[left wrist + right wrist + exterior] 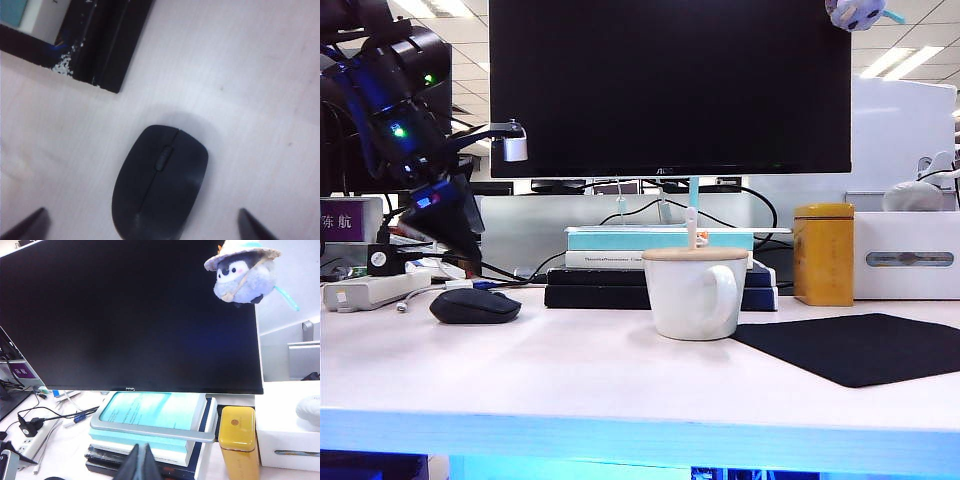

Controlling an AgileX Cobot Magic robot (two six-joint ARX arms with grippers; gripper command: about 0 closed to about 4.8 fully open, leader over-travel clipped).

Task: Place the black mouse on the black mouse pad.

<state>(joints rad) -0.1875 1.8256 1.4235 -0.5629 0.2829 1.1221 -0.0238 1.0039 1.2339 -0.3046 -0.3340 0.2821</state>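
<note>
The black mouse lies on the white table at the left, in front of the book stack. My left gripper hangs just above and behind it, not touching. In the left wrist view the mouse lies between the two wide-apart fingertips of the open left gripper. The black mouse pad lies flat at the right front of the table, with nothing on it. My right gripper is shut and empty, raised and facing the monitor; the exterior view does not show it.
A white mug with a lid stands mid-table between mouse and pad. Behind it are stacked books, a yellow tin, a white box and the monitor. A power strip lies far left.
</note>
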